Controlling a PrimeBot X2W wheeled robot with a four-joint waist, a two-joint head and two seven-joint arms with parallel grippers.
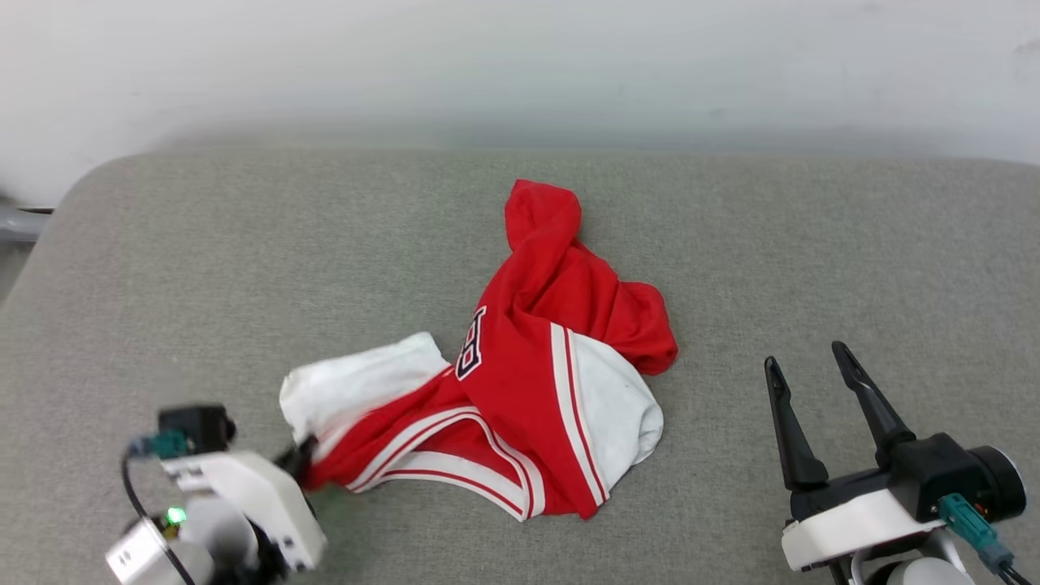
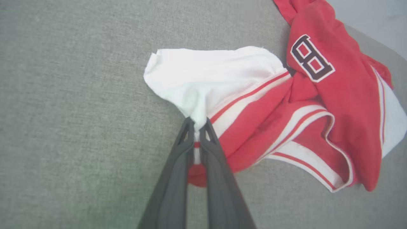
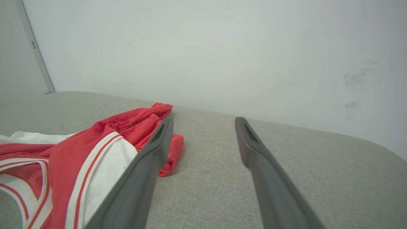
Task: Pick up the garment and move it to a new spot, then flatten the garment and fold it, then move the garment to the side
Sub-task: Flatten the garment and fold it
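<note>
Garment (image 1: 520,382), just one, crumpled, is pinched by left gripper (image 2: 197,121); right gripper (image 1: 803,354) stands wide, empty.

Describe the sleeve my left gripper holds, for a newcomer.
On the grey fabric surface lies a crumpled red jersey. Its white sleeve on the robot's left is pinched in the shut left gripper; the other white sleeve, right, lies free.

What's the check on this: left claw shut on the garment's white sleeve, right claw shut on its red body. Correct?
One error: the right claw is open and holds nothing, standing apart from the garment, as the head view shows. The left claw is shut on the white sleeve, as stated.
</note>
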